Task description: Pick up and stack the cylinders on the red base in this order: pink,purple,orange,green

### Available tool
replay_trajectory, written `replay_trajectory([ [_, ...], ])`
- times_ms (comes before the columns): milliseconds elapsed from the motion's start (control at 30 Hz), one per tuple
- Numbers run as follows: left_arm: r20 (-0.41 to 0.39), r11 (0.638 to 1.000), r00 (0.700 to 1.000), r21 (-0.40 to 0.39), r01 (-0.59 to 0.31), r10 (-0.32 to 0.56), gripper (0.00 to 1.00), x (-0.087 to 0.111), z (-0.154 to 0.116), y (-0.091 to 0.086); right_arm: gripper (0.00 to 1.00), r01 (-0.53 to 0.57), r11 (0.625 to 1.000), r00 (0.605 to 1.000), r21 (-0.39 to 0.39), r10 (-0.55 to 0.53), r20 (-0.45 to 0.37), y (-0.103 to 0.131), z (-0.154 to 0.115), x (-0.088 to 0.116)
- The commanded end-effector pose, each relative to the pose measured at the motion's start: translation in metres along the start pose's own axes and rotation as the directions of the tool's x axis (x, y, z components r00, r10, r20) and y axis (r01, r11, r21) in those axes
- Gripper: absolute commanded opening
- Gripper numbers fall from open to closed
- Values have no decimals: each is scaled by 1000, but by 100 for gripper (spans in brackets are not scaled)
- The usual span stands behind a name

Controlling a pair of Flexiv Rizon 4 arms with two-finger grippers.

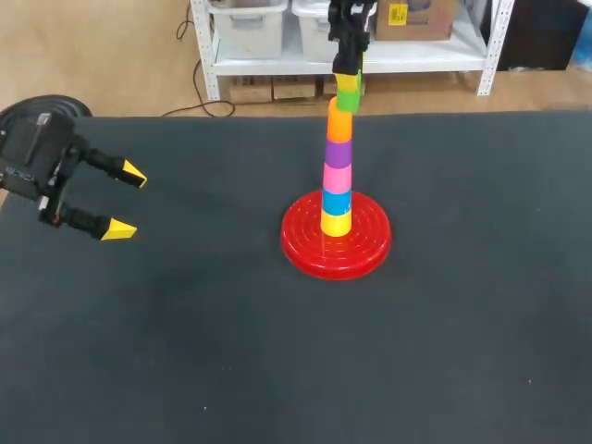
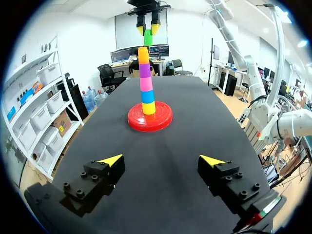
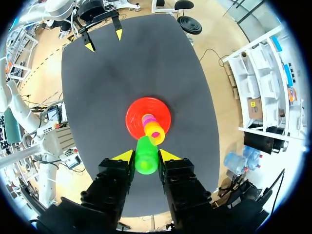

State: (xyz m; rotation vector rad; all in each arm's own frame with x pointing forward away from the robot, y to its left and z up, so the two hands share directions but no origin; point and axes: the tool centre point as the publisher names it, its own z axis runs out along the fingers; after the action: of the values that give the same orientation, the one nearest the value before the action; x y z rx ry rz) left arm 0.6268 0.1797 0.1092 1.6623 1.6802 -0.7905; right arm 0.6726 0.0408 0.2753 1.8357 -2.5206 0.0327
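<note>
We had the green cylinder pinched in our right gripper, right at the top of the stack on the red base, just above the orange cylinder; couldn't tell if they touched. Our left gripper sat well off to the side, fingers spread wide.

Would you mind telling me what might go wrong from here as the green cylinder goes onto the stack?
The green cylinder, held in the right gripper, looks slightly off-centre over the orange cylinder; released so, it might slip off. The stack is tall and narrow on the red base, so a sideways push could topple it.
</note>
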Motion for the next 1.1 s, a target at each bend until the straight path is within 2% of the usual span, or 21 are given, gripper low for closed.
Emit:
replay_trajectory([
  [33, 3, 1000, 1000, -4, -4, 4, 100, 1, 0, -1, 0, 3, 1000, 1000, -17, -4, -16, -5, -3, -6],
  [1100, 3, 1000, 1000, -4, -4, 4, 100, 1, 0, -1, 0, 11, 998, 999, -56, -13, -32, -19, 11, -7],
])
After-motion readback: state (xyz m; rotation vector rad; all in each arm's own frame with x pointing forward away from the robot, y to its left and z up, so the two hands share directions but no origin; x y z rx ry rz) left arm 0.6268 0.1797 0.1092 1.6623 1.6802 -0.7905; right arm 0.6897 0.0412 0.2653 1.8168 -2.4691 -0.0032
